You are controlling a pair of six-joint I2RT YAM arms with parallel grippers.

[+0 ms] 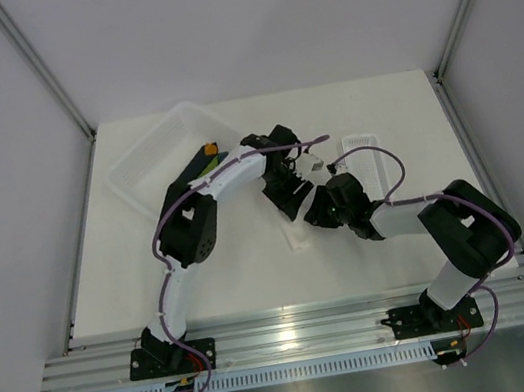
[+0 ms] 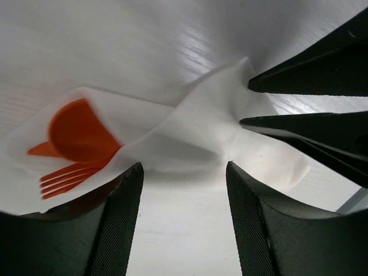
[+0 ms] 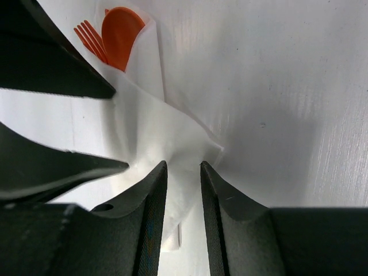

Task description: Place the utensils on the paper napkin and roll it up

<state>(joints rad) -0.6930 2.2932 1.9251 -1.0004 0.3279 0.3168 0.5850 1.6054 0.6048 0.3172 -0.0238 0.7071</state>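
**While the roll is only half made, both claws stand at the napkin**

As the left wrist view shows, the paper napkin (image 2: 201,126) lies on the table (image 2: 172,34) between the two arms. It is folded over the utensils (image 2: 77,141), whose orange heads stick out at one end. The long axis of this bundle runs across the left gripper (image 2: 184,169), from the orange heads toward the right gripper (image 3: 183,165) at the opposite end. The left gripper has its jaws wide, and the bundle lies just beyond its fingertips, not between them. The right gripper has narrow jaws on both sides of the napkin's crumpled corner; whether they really press it, I cannot tell. I judge that the roll must turn around this long axis, and the left gripper is nearer to the bundle's middle.
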